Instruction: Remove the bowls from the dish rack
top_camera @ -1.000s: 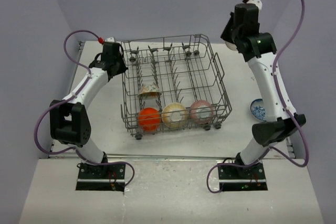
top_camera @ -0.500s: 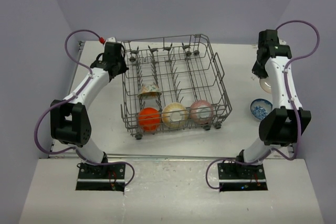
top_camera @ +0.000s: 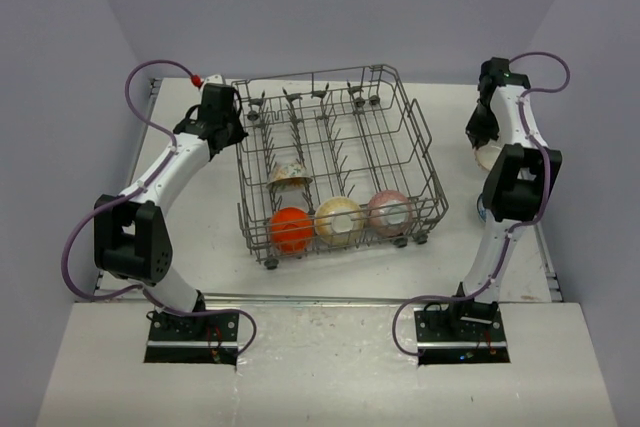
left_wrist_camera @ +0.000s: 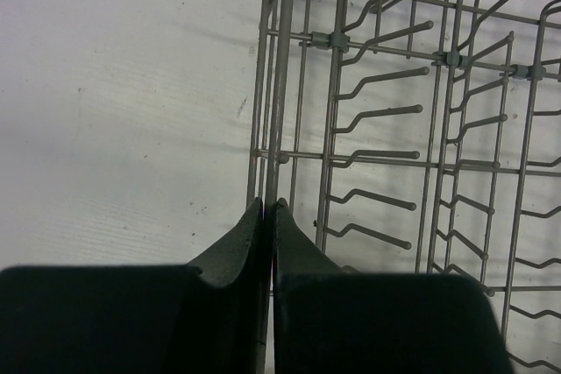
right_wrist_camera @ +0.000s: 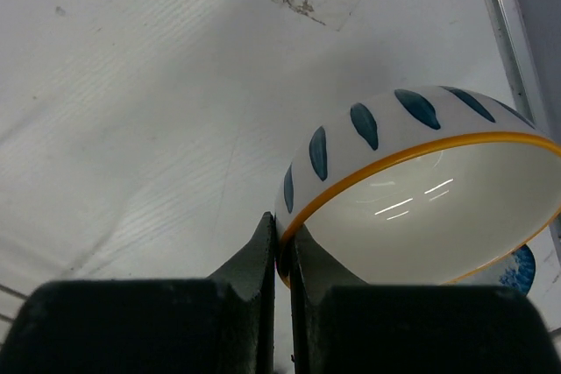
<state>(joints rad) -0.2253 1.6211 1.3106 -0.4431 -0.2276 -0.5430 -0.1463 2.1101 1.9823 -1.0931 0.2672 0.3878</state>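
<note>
**Both arms gripping – one on the rack, one on a bowl**

Nearest the arm bases, three bowls stand on edge in the near row of the dish rack (top_camera: 408, 127): the orange bowl (top_camera: 291, 228) at 7 o'clock in the rack, the cream bowl (top_camera: 338, 217) at 6 and the pink bowl (top_camera: 389, 211) at 5. The cream and pink ones show pale bases, tilted up toward the top camera. Which way the orange one faces is hard to make out.

Just behind the orange one, a floral bowl (top_camera: 290, 175) lies tipped on the tines, its wider rim toward 6 o'clock.

The rack sits mid-table, its near side running from 9 to 3 o'clock with the right end a little farther off.

At 3 o'clock from the rack, the right arm folds steeply back on itself and hides nearly all of the blue-patterned bowl (right_wrist_camera: 524, 267). Only a blue sliver of it shows in the right wrist view.

Beyond it, the right gripper (right_wrist_camera: 282, 234) pinches the rim of a white bowl (right_wrist_camera: 421, 181) with a yellow edge and blue marks – tilted, and whether it touches the table cannot be told.

At the rack's 10 o'clock corner, the left arm stretches far forward, and the left gripper (left_wrist_camera: 268, 208) is pressed together on the rack's left wall wire.
</note>
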